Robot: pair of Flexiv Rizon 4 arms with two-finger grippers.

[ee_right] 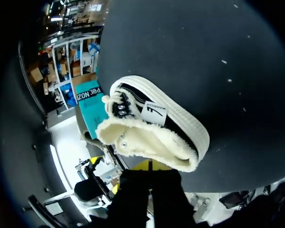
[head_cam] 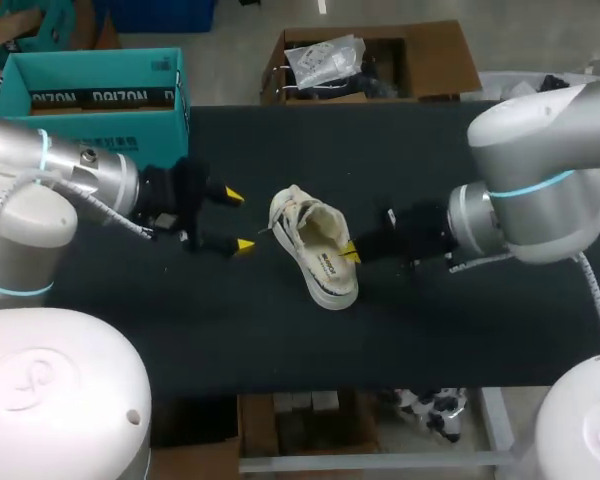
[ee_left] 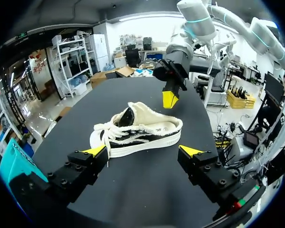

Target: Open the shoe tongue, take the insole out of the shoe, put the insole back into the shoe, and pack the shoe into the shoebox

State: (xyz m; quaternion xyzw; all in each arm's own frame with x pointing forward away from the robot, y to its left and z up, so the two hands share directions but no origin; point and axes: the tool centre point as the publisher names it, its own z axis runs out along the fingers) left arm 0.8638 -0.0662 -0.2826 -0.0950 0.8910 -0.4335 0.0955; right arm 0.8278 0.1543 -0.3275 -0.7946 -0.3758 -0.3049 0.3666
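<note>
One shoe (head_cam: 315,250) | table (head_cam: 480,330) centre, toe toward 11 o'clock | left gripper (head_cam: 236,220) at its 9 o'clock, fingers spread | right gripper (head_cam: 351,252) at 3 o'clock, tips pressed together, apparently pinching nothing | judged light; fleecy collar (ee_right: 147,142) soft, sole (ee_left: 142,145) stiffer: grasp across sole sidewalls.

shoe (ee_right: 154,124) white, fleece-lined, on black table (ee_right: 204,47) | pincer (ee_right: 149,165) tips together by its collar | teal shoebox (ee_right: 92,107) beyond toe

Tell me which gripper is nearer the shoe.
Right. The right gripper sits by the shoe, at its collar; the left gripper hangs open, apart, off its toe end.
</note>
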